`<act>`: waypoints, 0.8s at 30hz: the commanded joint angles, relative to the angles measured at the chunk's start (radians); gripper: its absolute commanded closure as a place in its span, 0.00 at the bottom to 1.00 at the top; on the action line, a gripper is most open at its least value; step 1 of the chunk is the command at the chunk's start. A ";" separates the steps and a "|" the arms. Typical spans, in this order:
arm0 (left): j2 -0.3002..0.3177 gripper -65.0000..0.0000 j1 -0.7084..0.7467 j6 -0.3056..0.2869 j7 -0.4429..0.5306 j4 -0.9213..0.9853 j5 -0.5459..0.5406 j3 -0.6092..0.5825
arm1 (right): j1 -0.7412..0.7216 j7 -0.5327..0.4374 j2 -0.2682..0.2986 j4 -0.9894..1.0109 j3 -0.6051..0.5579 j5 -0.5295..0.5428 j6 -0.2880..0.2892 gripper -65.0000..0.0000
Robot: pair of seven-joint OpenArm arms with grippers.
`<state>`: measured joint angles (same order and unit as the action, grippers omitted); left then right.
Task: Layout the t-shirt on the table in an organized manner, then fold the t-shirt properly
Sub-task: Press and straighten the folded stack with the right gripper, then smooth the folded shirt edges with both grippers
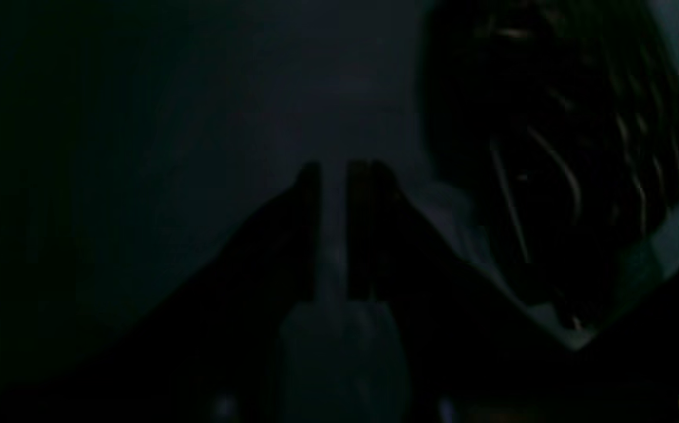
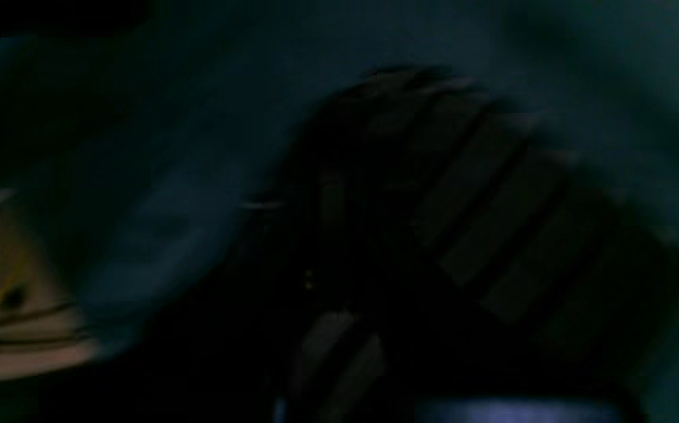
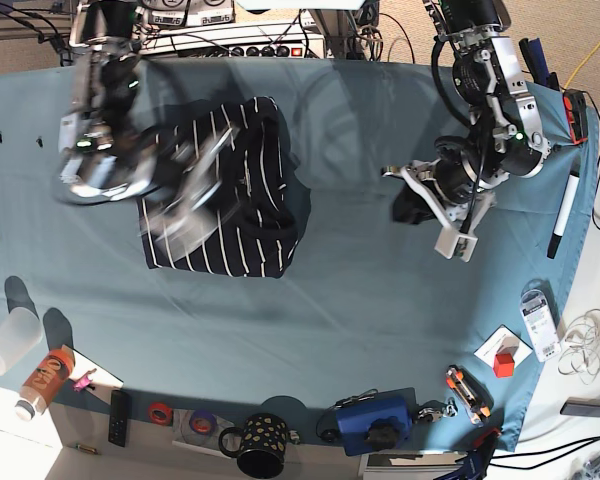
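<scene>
Teal table point(image 3: 360, 290); blurred right arm hides t-shirt's point(image 3: 242, 215) edge.

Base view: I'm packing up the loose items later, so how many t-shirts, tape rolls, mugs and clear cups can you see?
T-shirt: 1
Tape rolls: 2
Mug: 1
Clear cup: 1
Total: 5
</scene>
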<state>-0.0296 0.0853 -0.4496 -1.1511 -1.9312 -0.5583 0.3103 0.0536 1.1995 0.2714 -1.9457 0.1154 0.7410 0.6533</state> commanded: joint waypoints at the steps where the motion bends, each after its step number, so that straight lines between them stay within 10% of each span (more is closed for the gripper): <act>1: -0.001 0.89 -0.014 -0.027 0.036 -0.016 -0.025 -0.024 | -0.007 -0.034 0.008 0.010 0.034 -0.017 -0.008 1.00; 9: -0.001 0.89 -0.052 -0.041 0.283 0.025 0.274 -0.378 | -0.018 -0.101 0.008 0.261 0.160 -0.073 0.010 1.00; 14: -0.004 0.89 -0.135 0.071 0.380 0.153 0.446 -0.595 | -0.049 -0.100 0.008 0.410 0.140 -0.072 0.013 1.00; 24: -0.006 0.89 -0.218 0.129 0.457 0.229 0.469 -0.729 | -0.056 -0.132 0.011 0.284 0.232 0.014 0.013 1.00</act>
<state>-0.0250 -0.1162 -0.3252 -0.7151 -1.6913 -0.0834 -0.4187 0.0154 1.0908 0.2691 -1.6428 0.3450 0.7330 0.6590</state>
